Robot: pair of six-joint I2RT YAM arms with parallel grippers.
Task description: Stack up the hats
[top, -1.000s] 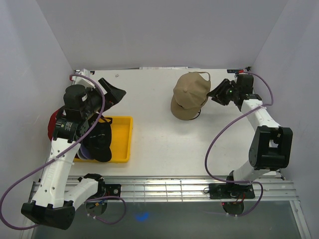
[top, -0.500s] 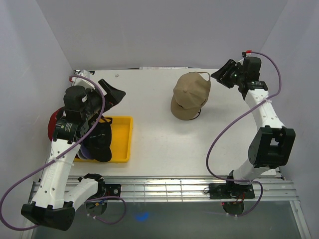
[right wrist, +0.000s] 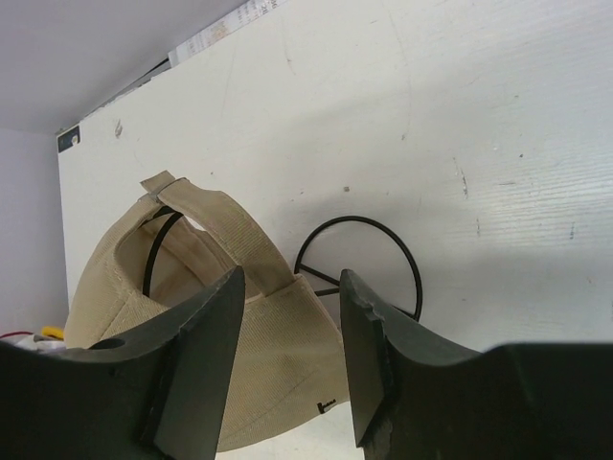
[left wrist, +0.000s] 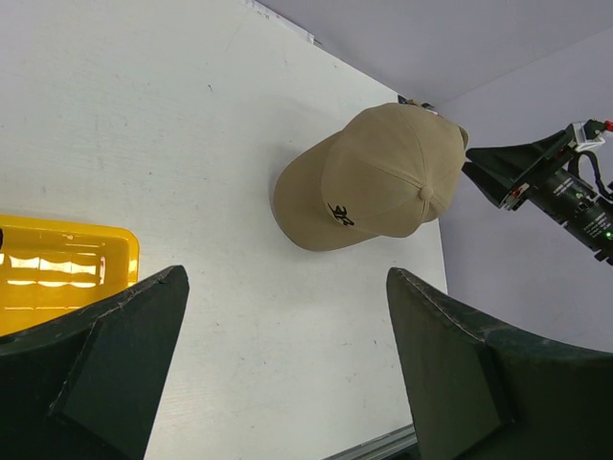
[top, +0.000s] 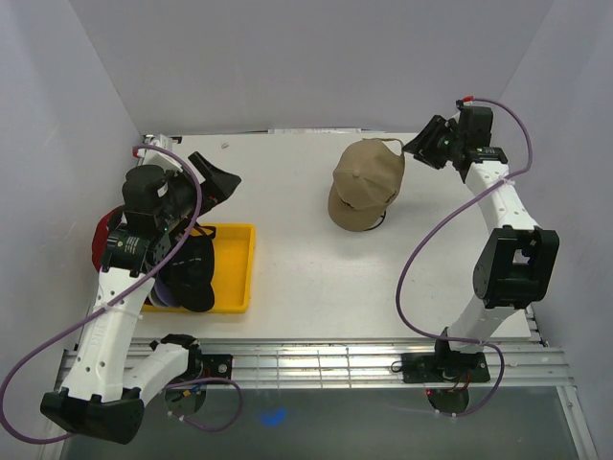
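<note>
A tan hat (top: 366, 182) with a dark logo sits on the black wire stand (top: 381, 222) at the back right of the table. My right gripper (top: 419, 146) hovers open just behind and to the right of it, touching nothing. In the right wrist view its jaws (right wrist: 292, 316) frame the tan hat's (right wrist: 268, 374) rear strap from above. A black hat (top: 192, 273) lies in the yellow tray (top: 239, 264), over a purple brim (top: 158, 299). A red hat (top: 99, 244) peeks out behind my left arm. My left gripper (top: 215, 182) is wide open above the tray's far end.
The stand's wire ring (right wrist: 356, 219) rests on the white table at the hat's front right. Grey walls close in at the back and on both sides. The left wrist view shows the tan hat (left wrist: 378, 177), a tray corner (left wrist: 67, 273) and the right gripper (left wrist: 498, 168).
My right gripper has drawn away from the tan hat's right side, rising and moving toward the back wall. The hat stays on the stand. The left arm has not moved.
</note>
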